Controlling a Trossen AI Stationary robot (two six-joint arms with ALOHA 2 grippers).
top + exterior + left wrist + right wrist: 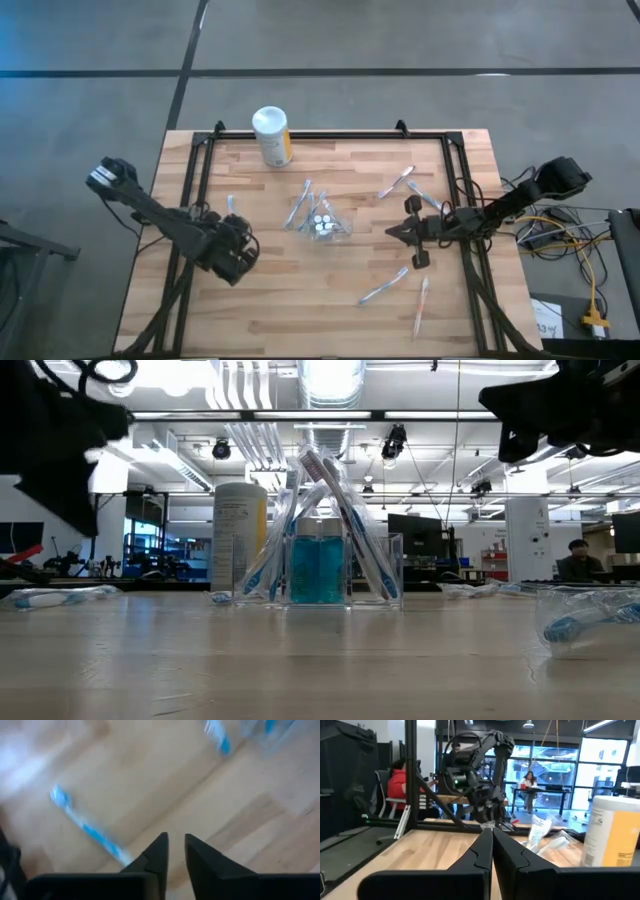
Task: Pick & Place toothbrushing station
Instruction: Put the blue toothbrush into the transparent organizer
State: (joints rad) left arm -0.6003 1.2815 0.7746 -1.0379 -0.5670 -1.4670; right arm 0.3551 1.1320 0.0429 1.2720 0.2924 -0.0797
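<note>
The clear plastic cup (322, 224) stands upright on the wooden table's middle, also in the low view (392, 565). It holds teal tubes with white caps (318, 568) and several toothbrushes (352, 525) that lean against its rim. Loose toothbrushes lie flat on the table at left (231, 205), far right (397, 182) and near right (385, 287). My left gripper (238, 252) hovers left of the cup, empty, its fingers a narrow gap apart (175, 842), above a loose toothbrush (87, 827). My right gripper (393, 232) is shut and empty, right of the cup, pointing at it (491, 834).
A white canister with a yellow label (271, 135) stands at the far edge, behind the cup; it also shows in the low view (240, 535). More toothbrushes lie at the right (425, 195) and near right (420, 305). Black frame rails (190, 200) run along the table's sides.
</note>
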